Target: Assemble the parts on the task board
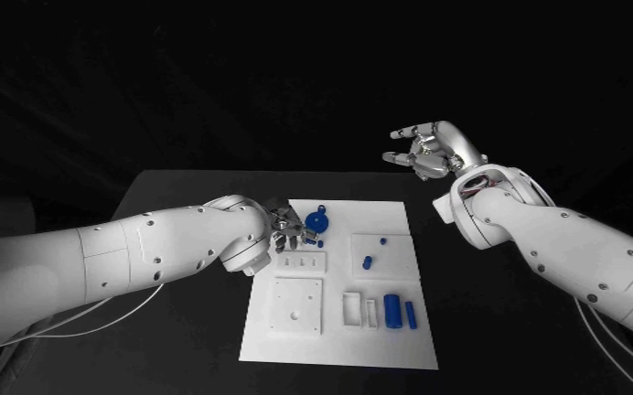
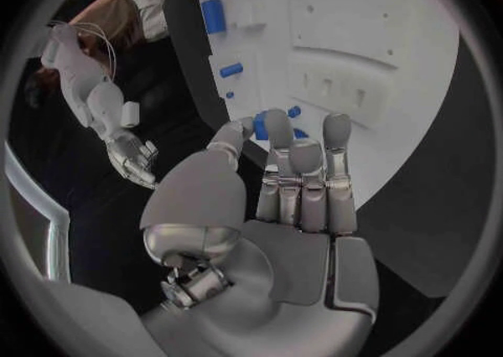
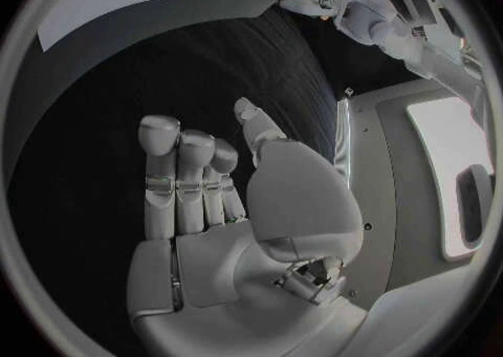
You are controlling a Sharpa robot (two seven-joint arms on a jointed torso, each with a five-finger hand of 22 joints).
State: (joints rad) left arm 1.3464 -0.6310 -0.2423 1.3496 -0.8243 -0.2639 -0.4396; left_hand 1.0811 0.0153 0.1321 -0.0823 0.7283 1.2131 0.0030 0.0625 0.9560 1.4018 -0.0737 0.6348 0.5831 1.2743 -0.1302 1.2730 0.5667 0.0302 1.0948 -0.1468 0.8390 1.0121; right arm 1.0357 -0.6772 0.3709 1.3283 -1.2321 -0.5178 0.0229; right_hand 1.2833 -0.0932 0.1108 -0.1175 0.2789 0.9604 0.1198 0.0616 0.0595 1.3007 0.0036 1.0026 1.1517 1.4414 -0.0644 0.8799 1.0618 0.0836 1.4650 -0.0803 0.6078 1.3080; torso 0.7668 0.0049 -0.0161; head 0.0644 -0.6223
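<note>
Left hand (image 1: 288, 230) low over the far left part of the task board (image 1: 337, 345), fingers bent down just beside a round blue part (image 1: 318, 222); whether they touch or hold it cannot be told. From the left wrist view the fingers (image 2: 306, 174) stand close together, tips over that blue part (image 2: 262, 126), contact hidden.

Task board lies flat in the middle of the black bench (image 1: 172, 340). Nearest on the board: a white square block (image 1: 298, 304) at the left, then two blue cylinders (image 1: 393, 309) lying flat beside white slots at the right. Farther: small blue pieces (image 1: 368, 260) mid-board and the round blue part at the far edge.

Right hand (image 1: 429, 151) raised well above the bench, beyond the board's far right corner, fingers spread apart, holding nothing. Right wrist view: palm (image 3: 277, 206) bare, fingers (image 3: 180, 174) loosely extended.
</note>
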